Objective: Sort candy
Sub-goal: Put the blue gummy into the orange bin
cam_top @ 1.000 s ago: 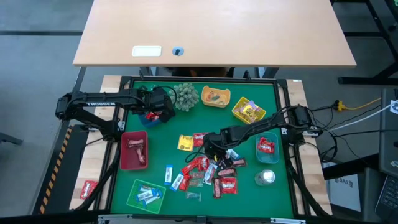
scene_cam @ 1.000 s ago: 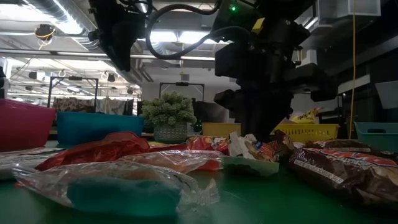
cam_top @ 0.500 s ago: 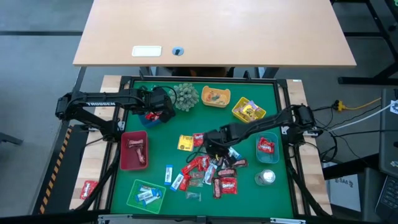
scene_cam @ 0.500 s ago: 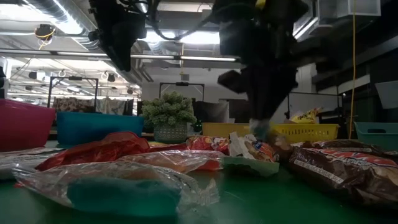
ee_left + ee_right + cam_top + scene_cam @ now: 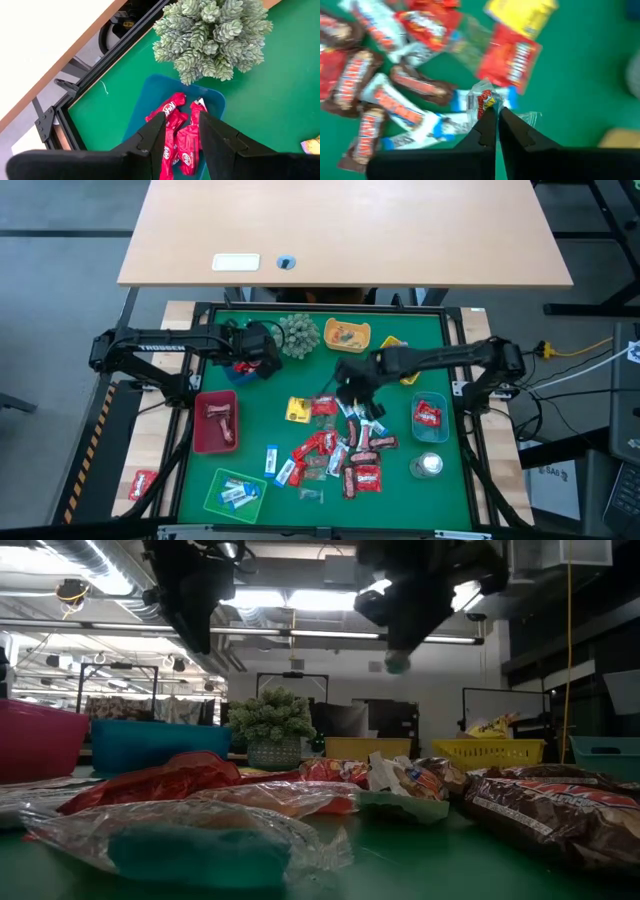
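The candy pile (image 5: pixel 335 445) lies on the green mat, right of the middle: red, brown, blue-white and yellow packets. My right gripper (image 5: pixel 350 385) hangs high above the pile's far side, shut on one small candy in a clear printed wrapper (image 5: pixel 485 99); the low view shows that candy (image 5: pixel 397 664) below the fingers. My left gripper (image 5: pixel 182 117) stands open above the blue tray (image 5: pixel 150 100) at the far left. Red packets (image 5: pixel 177 135) lie in that tray. My right gripper pinches the small candy's wrapper at one end (image 5: pixel 489 106) between its two fingertips, coming from above and pointing steeply down. The candy hangs at the fingertips, lifted clear of the pile and the mat.
The spiky plant ball (image 5: pixel 298 335) stands beside the blue tray. Two yellow trays (image 5: pixel 347 335) (image 5: pixel 400 358) sit at the far side. A red tray (image 5: pixel 215 420) and a green tray (image 5: pixel 235 492) are on the left, another blue tray (image 5: pixel 430 420) and a round clear cup (image 5: pixel 428 465) on the right.
My right gripper has risen from the candy pile and gone a little toward the table's far edge, staying shut, with the small candy lifted clear of the pile.
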Controlling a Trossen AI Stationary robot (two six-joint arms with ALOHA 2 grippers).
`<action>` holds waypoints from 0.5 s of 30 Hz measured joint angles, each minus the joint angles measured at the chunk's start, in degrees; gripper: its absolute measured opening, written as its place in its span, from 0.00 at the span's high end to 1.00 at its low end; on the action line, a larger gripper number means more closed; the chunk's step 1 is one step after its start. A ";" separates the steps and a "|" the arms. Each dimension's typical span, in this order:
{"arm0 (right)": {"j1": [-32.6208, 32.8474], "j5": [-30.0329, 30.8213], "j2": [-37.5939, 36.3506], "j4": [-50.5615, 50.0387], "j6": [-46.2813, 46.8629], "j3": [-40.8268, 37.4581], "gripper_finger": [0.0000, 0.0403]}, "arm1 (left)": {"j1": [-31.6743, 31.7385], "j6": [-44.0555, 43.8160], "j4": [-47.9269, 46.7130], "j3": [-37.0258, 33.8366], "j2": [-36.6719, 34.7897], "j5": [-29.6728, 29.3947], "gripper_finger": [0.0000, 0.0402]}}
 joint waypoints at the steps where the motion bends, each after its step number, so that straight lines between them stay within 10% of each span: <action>1: -1.52 0.02 -0.50 0.07 -0.01 0.00 0.98 | -0.27 0.00 0.02 0.00 0.00 0.00 0.74; 15: -20.92 0.12 -1.13 12.92 -1.42 -2.97 0.98 | -4.71 0.00 6.55 0.00 0.00 0.00 0.74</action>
